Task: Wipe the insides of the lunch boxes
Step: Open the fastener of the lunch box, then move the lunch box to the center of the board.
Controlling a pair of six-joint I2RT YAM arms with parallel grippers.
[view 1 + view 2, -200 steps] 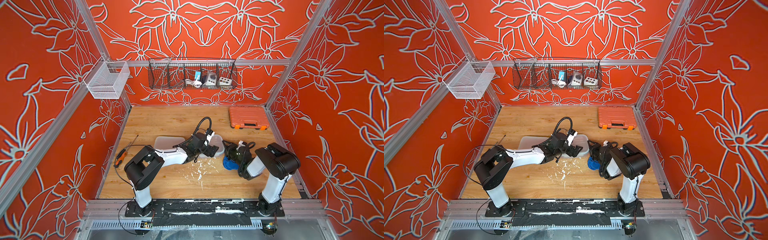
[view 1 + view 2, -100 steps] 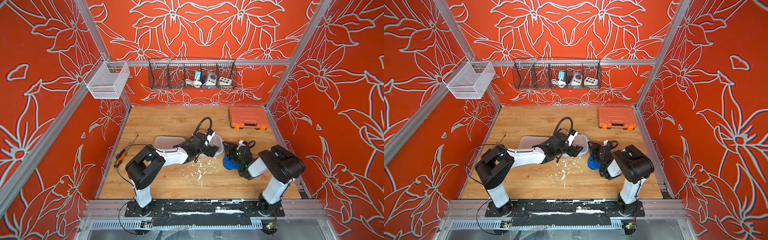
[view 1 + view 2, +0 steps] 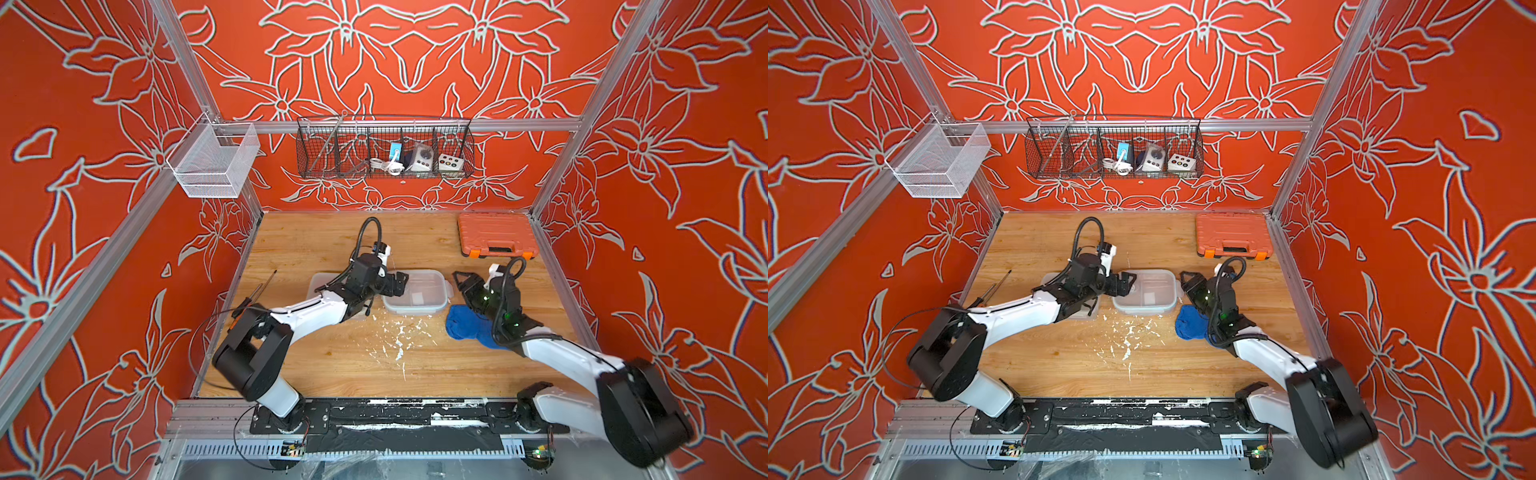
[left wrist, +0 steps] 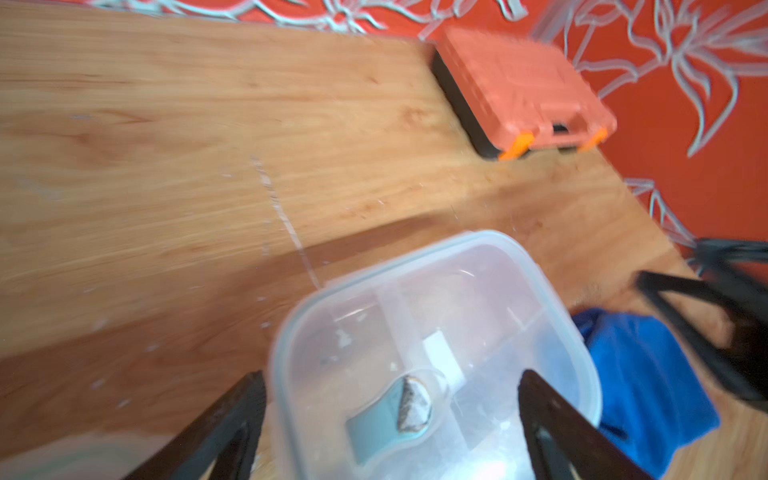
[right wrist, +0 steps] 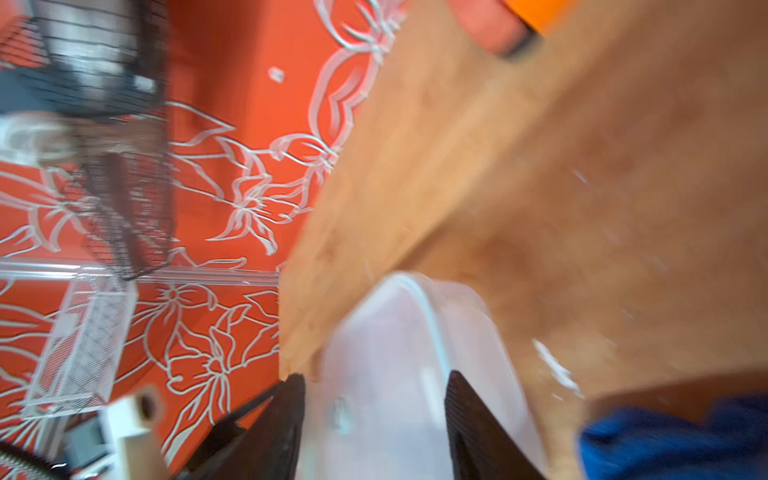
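L gripper [image 4: 392, 376], fingers spread, is above the left side of divided lunch box [image 3: 417, 291]; R gripper [image 5: 374, 376], fingers apart and empty, is hovering beside it.

- The divided lunch box [image 3: 417, 286] is seen in both top views [image 3: 1144, 286], set upright and open-topped near the middle of the wooden table [image 3: 332, 365]. It is translucent and rectangular with rounded corners, parted by an inner divider, and a white label [image 3: 417, 298] is borne on its floor.
- The second lunch box [image 3: 322, 282], likewise clear and shallow, is set just to its left and largely covered from above. Whether the two touch cannot be told.
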